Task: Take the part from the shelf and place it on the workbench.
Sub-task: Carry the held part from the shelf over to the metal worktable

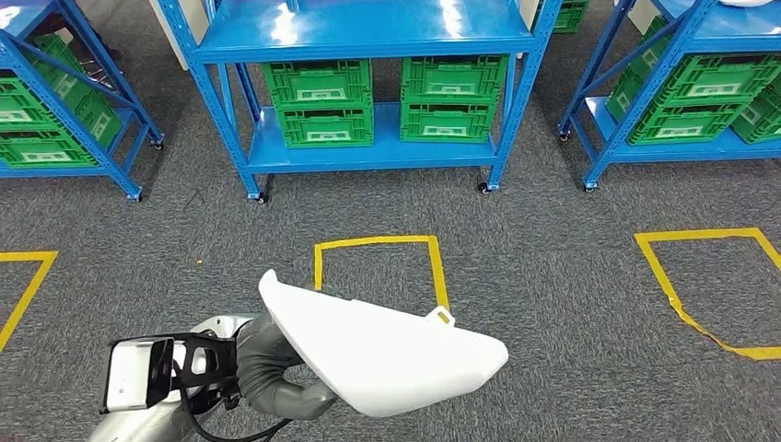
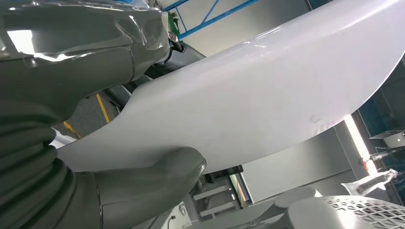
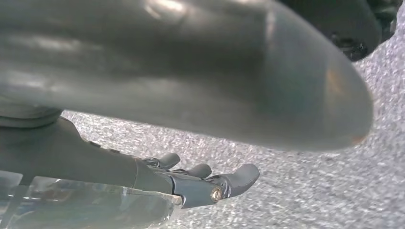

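Grey carpet (image 1: 553,276) and far blue shelves (image 1: 368,37) lie ahead as the left hand (image 1: 272,368) grasps the long white curved plastic part (image 1: 378,345) near one end, so it could lever loose; the right hand (image 3: 191,179) hangs unclenched.

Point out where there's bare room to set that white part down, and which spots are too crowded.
The left robot hand holds the white part. Bare room: the blue shelf's top deck, and the grey carpet between the yellow tape squares. Crowded: the lower deck, packed with green crates, leaving narrow gaps. No workbench shows.
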`<state>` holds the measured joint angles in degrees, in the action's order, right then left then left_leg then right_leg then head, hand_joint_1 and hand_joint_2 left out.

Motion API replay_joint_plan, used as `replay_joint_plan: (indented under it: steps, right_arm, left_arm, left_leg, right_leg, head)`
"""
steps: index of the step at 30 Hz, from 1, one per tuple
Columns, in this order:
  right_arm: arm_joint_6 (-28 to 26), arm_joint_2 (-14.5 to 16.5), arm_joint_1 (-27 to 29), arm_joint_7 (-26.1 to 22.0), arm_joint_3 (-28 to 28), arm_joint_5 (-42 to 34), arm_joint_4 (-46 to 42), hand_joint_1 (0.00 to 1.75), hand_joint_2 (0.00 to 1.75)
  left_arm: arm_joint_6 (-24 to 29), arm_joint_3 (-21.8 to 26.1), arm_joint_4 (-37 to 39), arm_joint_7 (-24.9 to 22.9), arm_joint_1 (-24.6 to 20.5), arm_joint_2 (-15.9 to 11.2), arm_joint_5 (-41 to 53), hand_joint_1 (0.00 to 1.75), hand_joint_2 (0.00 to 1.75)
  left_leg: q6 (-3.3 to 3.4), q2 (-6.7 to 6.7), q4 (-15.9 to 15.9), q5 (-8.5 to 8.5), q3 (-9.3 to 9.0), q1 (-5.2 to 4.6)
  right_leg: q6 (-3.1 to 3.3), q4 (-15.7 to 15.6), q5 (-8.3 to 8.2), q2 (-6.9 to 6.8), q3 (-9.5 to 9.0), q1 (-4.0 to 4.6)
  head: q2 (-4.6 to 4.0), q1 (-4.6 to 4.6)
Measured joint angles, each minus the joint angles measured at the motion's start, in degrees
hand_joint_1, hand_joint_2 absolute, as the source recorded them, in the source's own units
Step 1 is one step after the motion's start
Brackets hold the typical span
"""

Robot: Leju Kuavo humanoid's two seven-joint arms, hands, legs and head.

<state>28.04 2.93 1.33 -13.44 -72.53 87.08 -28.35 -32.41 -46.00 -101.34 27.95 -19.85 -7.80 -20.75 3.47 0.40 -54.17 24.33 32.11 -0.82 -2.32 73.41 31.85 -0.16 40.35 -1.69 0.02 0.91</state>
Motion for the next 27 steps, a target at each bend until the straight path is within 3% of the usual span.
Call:
replay_joint_plan:
  steps: [1,3,5,6,8,9,11,13,14,15,16,18,20,21,22,24,25,27]
  right_arm:
    - [0.0,-0.39,-0.09,-0.13,-0.1,0.0,0.48,0.0,0.0]
    - [0.01,-1.03,-0.42,-0.4,-0.19,-0.01,1.5,0.0,0.0]
    - [0.07,-1.69,-0.84,-0.61,-0.22,-0.02,2.64,0.0,0.0]
    - [0.12,-1.99,-1.0,-0.66,-0.26,-0.02,3.19,0.0,0.0]
    - [0.15,-2.39,-1.09,-0.68,-0.4,-0.02,4.25,0.0,0.0]
    - [0.09,-2.61,-1.11,-0.69,-0.49,-0.02,4.68,0.0,0.0]
    - [-0.08,-2.87,-1.23,-0.72,-0.58,-0.06,5.35,0.0,0.0]
    - [-0.2,-3.1,-1.38,-0.74,-0.63,-0.11,5.85,0.0,0.0]
    - [-0.26,-3.19,-1.43,-0.74,-0.66,-0.13,6.12,0.0,0.0]
    - [-0.34,-3.26,-1.45,-0.74,-0.68,-0.15,6.43,0.0,0.0]
    - [-0.48,-3.34,-1.46,-0.74,-0.71,-0.16,6.73,0.0,0.0]
    - [-0.83,-3.44,-1.48,-0.74,-0.73,-0.2,7.36,0.0,0.0]
    - [-1.17,-3.54,-1.49,-0.81,-0.76,-0.32,8.05,0.0,0.0]
    - [-1.29,-3.64,-1.53,-0.87,-0.79,-0.4,8.35,0.0,0.0]
    - [-1.35,-3.75,-1.55,-0.95,-0.84,-0.46,8.61,0.0,0.0]
    - [-1.4,-3.97,-1.55,-1.04,-0.97,-0.51,9.0,0.0,0.0]
    - [-1.41,-4.01,-1.5,-1.07,-1.02,-0.49,9.17,0.0,0.0]
    - [-1.45,-4.24,-1.43,-1.24,-1.06,-0.49,9.41,0.0,0.0]
  left_arm:
    - [-0.01,-0.01,0.13,0.13,0.03,0.04,0.01,1.73,1.75]
    - [-0.08,0.01,0.32,0.38,0.07,0.15,0.03,1.73,1.75]
    - [-0.27,0.05,0.45,0.58,0.08,0.27,0.1,1.73,1.75]
    - [-0.36,0.08,0.49,0.63,0.1,0.32,0.14,1.73,1.75]
    - [-0.48,0.11,0.66,0.67,0.15,0.37,0.19,1.73,1.75]
    - [-0.48,0.12,0.76,0.67,0.17,0.37,0.21,1.73,1.75]
    - [-0.48,0.16,0.95,0.66,0.16,0.37,0.23,1.73,1.75]
    - [-0.49,0.16,1.15,0.66,0.15,0.4,0.25,1.73,1.75]
    - [-0.51,0.14,1.28,0.66,0.15,0.44,0.25,1.73,1.75]
    - [-0.57,0.12,1.45,0.66,0.15,0.49,0.25,1.73,1.75]
    - [-0.69,0.11,1.6,0.66,0.15,0.55,0.25,1.73,1.75]
    - [-0.97,0.14,1.74,0.68,0.07,0.75,0.25,1.73,1.75]
    - [-1.15,0.2,1.76,0.75,-0.19,1.05,0.21,1.73,1.75]
    - [-1.17,0.22,1.79,0.79,-0.33,1.19,0.17,1.73,1.75]
    - [-1.21,0.23,1.81,0.83,-0.43,1.28,0.14,1.73,1.75]
    - [-1.31,0.22,1.92,0.86,-0.54,1.45,0.1,1.73,1.75]
    - [-1.37,0.22,1.98,0.86,-0.63,1.58,0.1,1.73,1.75]
    - [-1.47,0.19,2.18,0.86,-0.79,1.89,0.09,1.73,1.75]
  left_leg:
    - [-0.17,0.0,-0.46,-0.36,0.93,0.11]
    - [-0.66,-0.01,-1.9,-0.82,2.88,0.26]
    - [-1.26,0.04,-3.37,-1.26,4.52,0.2]
    - [-1.55,0.07,-3.74,-1.63,5.07,0.14]
    - [-2.14,0.05,-4.04,-2.19,5.72,0.26]
    - [-2.48,-0.01,-4.53,-1.45,6.07,0.37]
    - [-3.26,-0.12,-8.03,2.91,7.03,0.71]
    - [-3.81,-0.15,-14.58,8.3,8.06,1.05]
    - [-3.9,-0.16,-17.45,9.63,8.24,1.18]
    - [-3.87,-0.16,-19.07,9.61,7.8,1.24]
    - [-3.7,-0.17,-18.95,8.44,6.55,1.25]
    - [-2.8,-0.28,-13.44,5.75,1.39,1.0]
    - [-1.67,-0.43,-5.23,6.2,-4.48,0.44]
    - [-1.3,-0.49,-2.65,6.85,-6.06,0.12]
    - [-1.1,-0.51,-1.28,7.06,-6.62,-0.16]
    - [-0.63,-0.39,-0.29,5.44,-6.03,-0.19]
    - [-0.31,-0.31,0.22,4.44,-5.55,-0.1]
    - [0.08,-0.2,0.67,2.6,-4.01,-0.01]
  right_leg:
    - [-0.77,-0.91,-1.09,-0.01,-1.47,-0.12]
    - [-1.85,-8.04,-2.76,-0.01,-7.0,-0.41]
    - [-1.43,-14.64,-2.1,0.16,-11.03,-0.32]
    - [-0.96,-15.77,-1.53,0.24,-11.49,-0.11]
    - [0.08,-15.82,-1.95,0.2,-10.66,-0.1]
    - [0.66,-15.73,-2.37,0.13,-10.22,-0.17]
    - [1.66,-15.76,-3.39,-0.01,-9.29,-0.33]
    - [2.1,-15.73,-4.49,-0.04,-8.04,-0.19]
    - [2.18,-15.71,-5.05,-0.05,-7.36,-0.12]
    - [2.16,-15.68,-5.64,-0.06,-6.62,-0.03]
    - [2.11,-15.67,-6.24,-0.06,-5.88,0.09]
    - [1.96,-15.68,-7.39,-0.03,-4.67,0.25]
    - [1.46,-15.77,-8.44,-0.02,-4.05,0.27]
    - [1.05,-15.92,-8.99,-0.04,-3.92,0.1]
    - [0.58,-16.19,-9.6,-0.05,-3.81,-0.02]
    - [0.08,-16.55,-10.1,-0.05,-3.44,-0.21]
    - [0.23,-15.93,-9.12,-0.04,-3.03,-0.15]
    - [0.96,-11.21,-4.33,0.02,-1.51,-0.1]
  head:
    - [0.0,-0.01]
    - [0.0,-0.08]
    - [0.0,-0.1]
    - [0.0,-0.12]
    - [0.0,-0.12]
    - [0.0,-0.09]
    - [0.0,0.08]
    - [0.0,0.22]
    - [0.0,0.22]
    - [0.0,0.24]
    - [0.0,0.24]
    - [0.0,0.22]
    - [0.0,0.18]
    - [0.0,0.19]
    - [0.0,0.25]
    - [0.0,0.33]
    - [0.0,0.28]
    - [0.0,0.03]
